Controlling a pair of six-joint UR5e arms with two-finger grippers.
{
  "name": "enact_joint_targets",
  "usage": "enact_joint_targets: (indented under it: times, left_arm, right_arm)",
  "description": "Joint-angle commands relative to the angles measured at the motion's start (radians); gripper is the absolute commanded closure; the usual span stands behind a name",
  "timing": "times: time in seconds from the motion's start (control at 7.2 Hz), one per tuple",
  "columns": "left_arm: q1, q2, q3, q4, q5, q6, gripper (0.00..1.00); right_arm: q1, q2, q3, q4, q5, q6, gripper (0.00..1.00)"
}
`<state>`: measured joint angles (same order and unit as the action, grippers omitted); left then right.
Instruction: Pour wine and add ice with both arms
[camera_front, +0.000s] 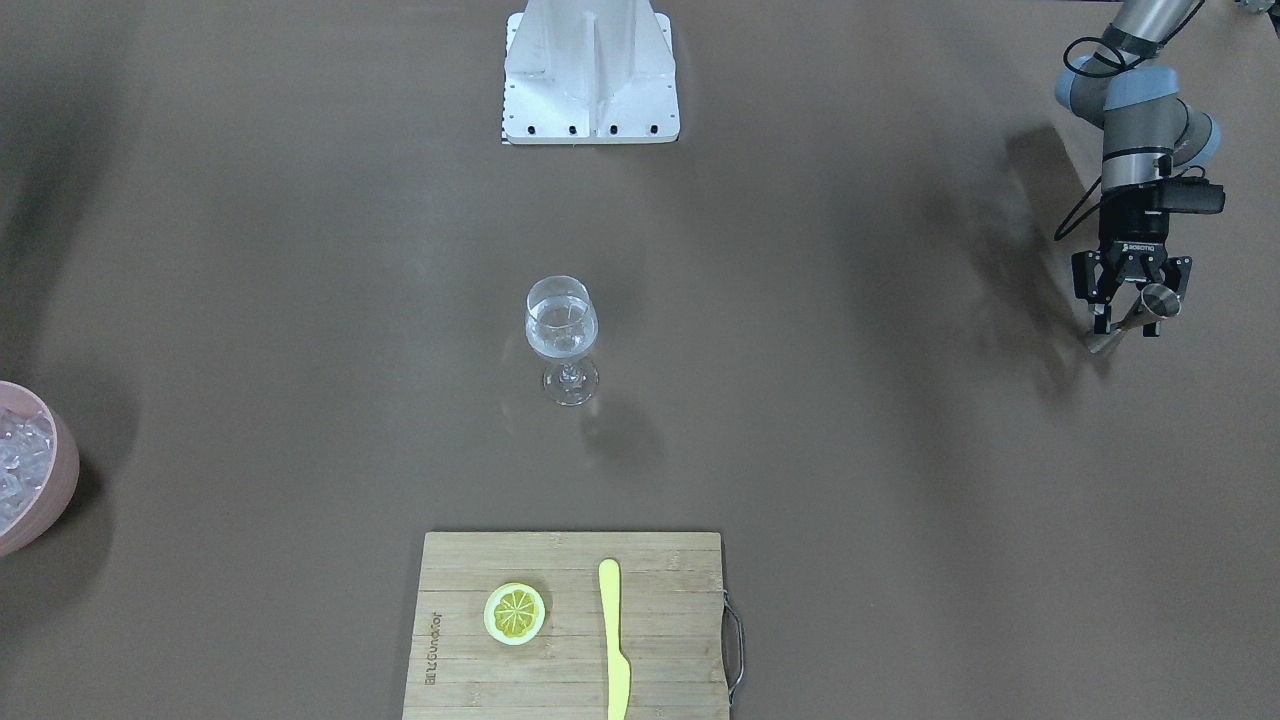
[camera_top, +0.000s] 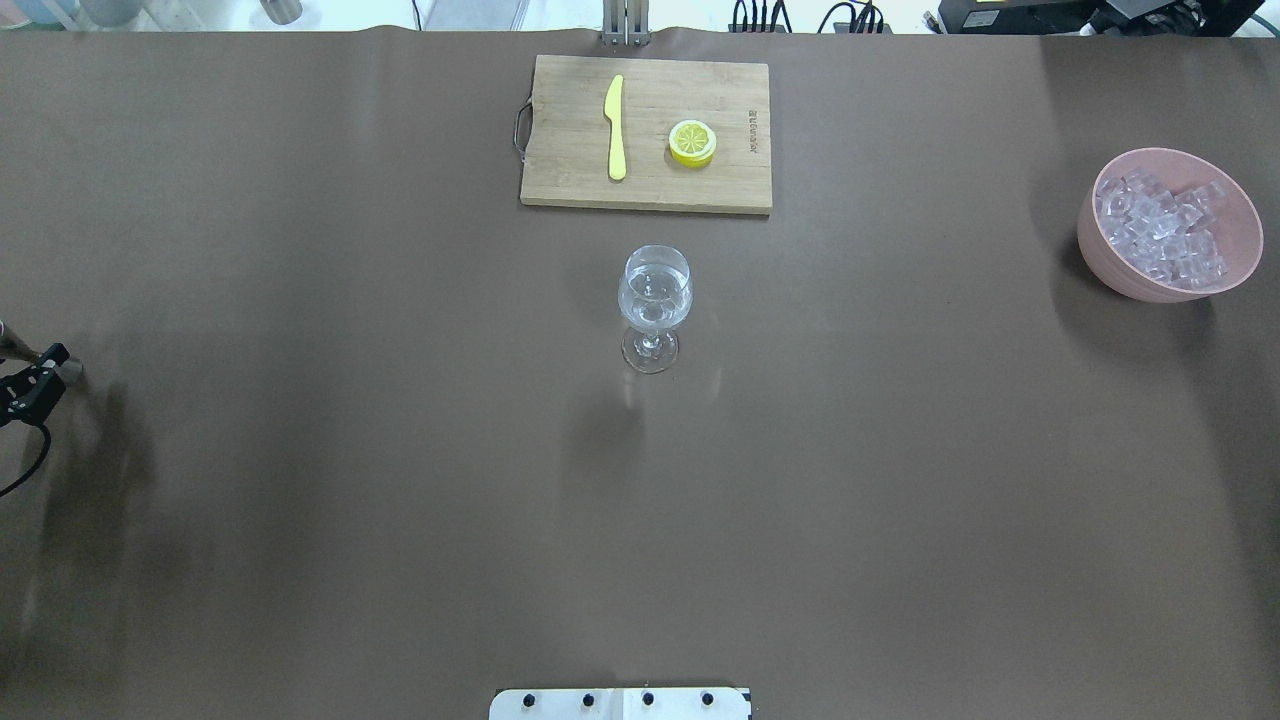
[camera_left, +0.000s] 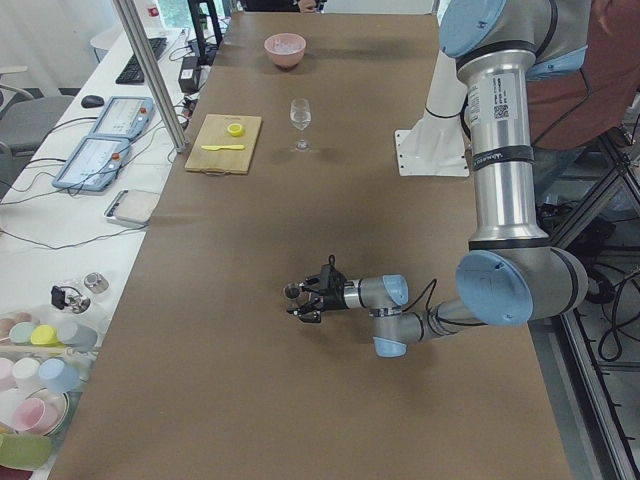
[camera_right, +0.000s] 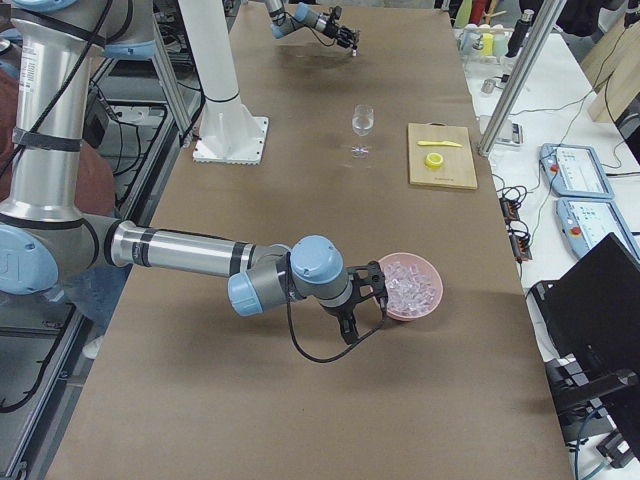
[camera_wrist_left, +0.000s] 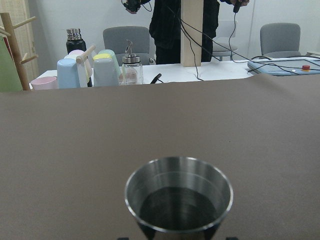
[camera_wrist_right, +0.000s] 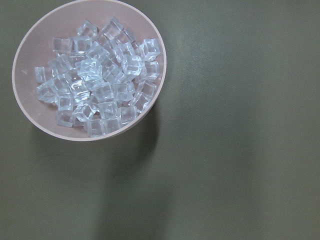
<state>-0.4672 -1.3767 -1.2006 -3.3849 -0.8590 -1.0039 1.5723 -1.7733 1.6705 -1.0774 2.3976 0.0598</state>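
Note:
A clear stemmed glass (camera_front: 562, 325) (camera_top: 655, 295) stands upright mid-table, and the wine (camera_front: 560, 338) shows faintly as clear liquid in its bowl. The ice (camera_top: 1160, 230) (camera_wrist_right: 97, 80) lies heaped in a pink bowl (camera_top: 1130, 285) (camera_wrist_right: 30, 55) at the table's end on my right side. Far off at the opposite end, my left gripper (camera_front: 1135, 310) (camera_top: 30, 385) is closing on a steel jigger (camera_front: 1150, 302) (camera_wrist_left: 178, 195), low over the table. My right gripper (camera_right: 366, 300) hangs just beside the bowl. It is open.
A wooden cutting board (camera_top: 570, 180) holds a lemon slice (camera_top: 692, 142) and a yellow knife (camera_top: 615, 125) at the far edge beyond the glass. The white pedestal (camera_front: 590, 75) stands behind the glass. Cups (camera_wrist_left: 75, 70) and a person (camera_wrist_left: 175, 25) show past the table's left end.

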Motion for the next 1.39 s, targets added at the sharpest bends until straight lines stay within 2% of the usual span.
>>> enact_joint_targets:
  times: [0.0, 0.14, 0.42, 0.83, 1.11, 1.25]
  left_arm:
    - [-0.001, 0.007, 0.001, -0.001, -0.009, 0.001, 0.85]
    - [-0.001, 0.007, 0.001, -0.010, -0.009, -0.001, 0.98]
    - [-0.001, 0.007, 0.021, -0.063, -0.015, 0.001, 1.00]
    - [-0.001, 0.005, -0.002, -0.097, -0.043, 0.004, 1.00]
    - [-0.013, 0.002, -0.100, -0.099, -0.074, 0.158, 1.00]
    - [-0.011, -0.008, -0.123, -0.093, -0.081, 0.162, 1.00]
  right_arm:
    - [0.000, 0.000, 0.000, 0.001, 0.000, 0.000, 0.00]
    - [0.000, 0.000, 0.000, -0.001, 0.000, 0.000, 0.00]
    - [0.000, 0.000, 0.000, 0.001, 0.000, 0.000, 0.00]
    - [0.000, 0.000, 0.000, 0.001, 0.002, 0.000, 0.00]
    - [0.000, -0.002, -0.003, -0.001, 0.000, 0.000, 0.00]
    - [0.002, -0.003, -0.006, -0.001, 0.000, 0.000, 0.00]
